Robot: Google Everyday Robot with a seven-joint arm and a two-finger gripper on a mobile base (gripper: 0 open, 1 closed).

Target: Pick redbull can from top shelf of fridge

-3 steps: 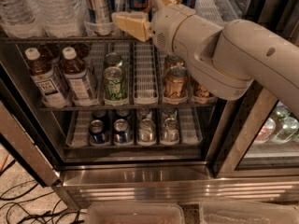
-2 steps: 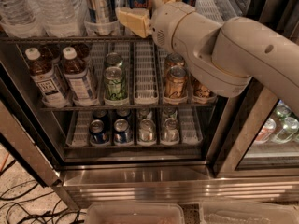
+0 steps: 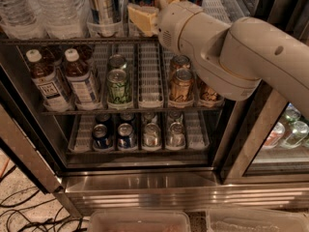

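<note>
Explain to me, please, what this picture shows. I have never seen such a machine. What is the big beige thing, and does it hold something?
The big beige shape is the arm of a mobile robot. At its end sits the gripper, a two-finger hand, which is up at the top shelf of a fridge.

There is only one camera. It looks down at the front of the fridge, with the arm coming in from the right. Where the camera is mounted is not known.

On the top shelf stand water bottles and tall slim cans. One of these is the redbull can, right at the gripper. The rack below holds brown bottles, a green can and golden cans. The lowest rack holds short cans.

The picture does not show whether the gripper holds anything.
</note>
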